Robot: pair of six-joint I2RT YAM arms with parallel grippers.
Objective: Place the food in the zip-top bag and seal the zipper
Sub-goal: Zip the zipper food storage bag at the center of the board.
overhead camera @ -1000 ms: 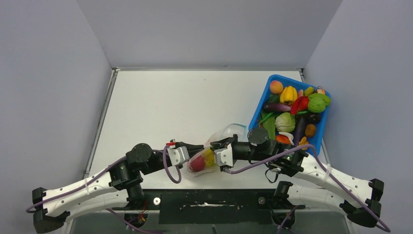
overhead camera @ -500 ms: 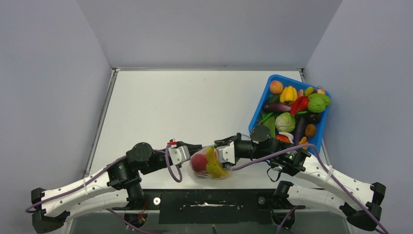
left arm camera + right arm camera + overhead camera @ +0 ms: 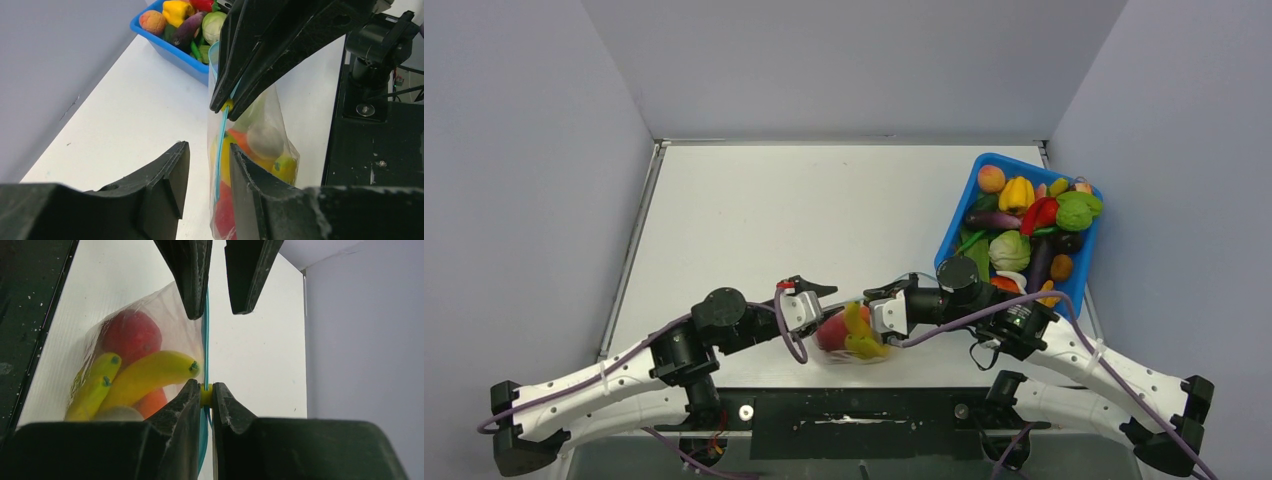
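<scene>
While the right gripper is pinching the zipper, the left gripper is gaping. The bag is holding food.

Blue bin rests on white table, seemingly touching wall.

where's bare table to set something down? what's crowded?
Free: broad bare table between the back wall, the left wall and the blue bin. Crowded: near edge centre, where left gripper and right gripper flank the zip-top bag; bin is heaped with food.
</scene>
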